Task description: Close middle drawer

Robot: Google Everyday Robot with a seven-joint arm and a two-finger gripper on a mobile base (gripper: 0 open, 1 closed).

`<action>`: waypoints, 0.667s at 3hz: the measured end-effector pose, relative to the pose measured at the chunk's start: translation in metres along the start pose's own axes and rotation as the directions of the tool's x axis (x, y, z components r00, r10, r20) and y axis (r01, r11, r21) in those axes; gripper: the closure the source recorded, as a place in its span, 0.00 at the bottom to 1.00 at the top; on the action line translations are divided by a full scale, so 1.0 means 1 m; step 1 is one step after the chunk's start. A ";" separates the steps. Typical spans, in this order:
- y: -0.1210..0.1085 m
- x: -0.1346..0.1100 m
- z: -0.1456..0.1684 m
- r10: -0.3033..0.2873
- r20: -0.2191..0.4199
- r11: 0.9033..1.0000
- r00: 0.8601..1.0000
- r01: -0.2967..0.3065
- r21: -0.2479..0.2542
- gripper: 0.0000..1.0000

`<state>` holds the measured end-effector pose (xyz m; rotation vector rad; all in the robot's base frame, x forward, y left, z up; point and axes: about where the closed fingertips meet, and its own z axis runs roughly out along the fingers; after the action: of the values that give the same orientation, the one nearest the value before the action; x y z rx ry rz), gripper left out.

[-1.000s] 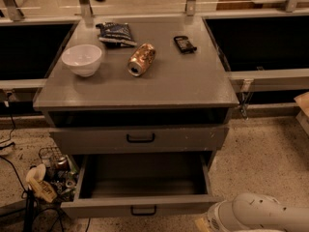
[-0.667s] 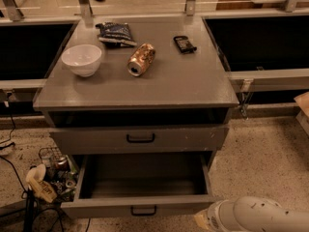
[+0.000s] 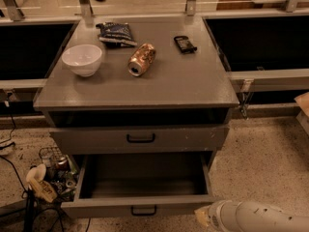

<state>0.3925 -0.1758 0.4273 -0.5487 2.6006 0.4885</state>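
Immediately left of the gripper (image 3: 203, 218), possibly touching: wide grey metal middle drawer (image 3: 104, 210), pulled out, low plain front running left-right, push direction straight away. Grip state impossible to tell.

I see the middle drawer (image 3: 108, 209) standing pulled out, its grey box bare. My gripper (image 3: 203, 217) sits just beside the right end of its front panel. Above the drawer, the cabinet top (image 3: 188, 83) carries a white bowl (image 3: 82, 59), a can on its side (image 3: 141, 59) and a dark snack bag (image 3: 116, 33).
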 end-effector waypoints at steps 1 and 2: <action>0.003 0.001 -0.005 0.006 -0.016 1.000 1.000 -0.006 0.007 1.00; 0.005 0.003 -0.004 0.005 -0.023 1.000 1.000 -0.005 0.003 1.00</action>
<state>0.3867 -0.1744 0.4309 -0.5500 2.6250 0.4820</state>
